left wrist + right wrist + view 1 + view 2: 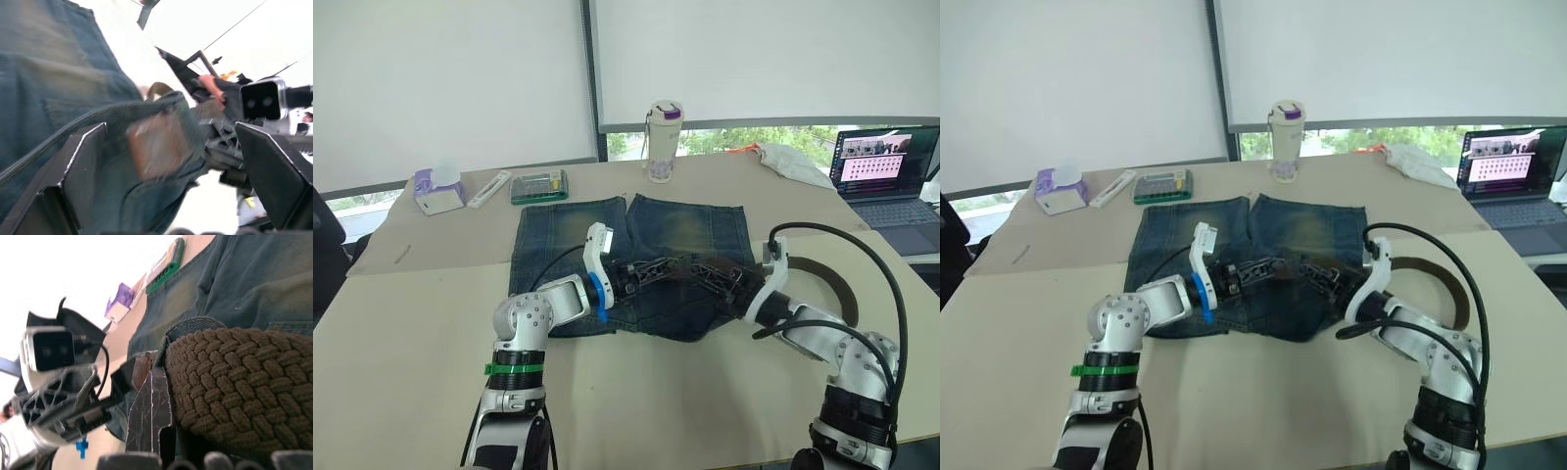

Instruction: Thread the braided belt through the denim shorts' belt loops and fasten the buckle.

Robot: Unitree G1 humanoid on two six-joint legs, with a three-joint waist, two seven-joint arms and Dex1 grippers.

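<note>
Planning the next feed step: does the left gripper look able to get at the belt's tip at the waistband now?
Probably yes. The left gripper sits open at the denim shorts' waistband, facing the right gripper, which holds the braided belt there; nothing stands between them.

Dark blue shorts point(680, 230) with faded yellowish patches; brown belt point(234, 387) in a basket-like braid. Black grippers, the left wrist point(597, 291) banded blue. Green case point(539, 185), purple-and-white box point(436, 189), possibly tissues.

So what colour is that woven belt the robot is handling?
Dark brown, in a chunky basket-like weave; the braided belt shows best in the right wrist view.
</note>
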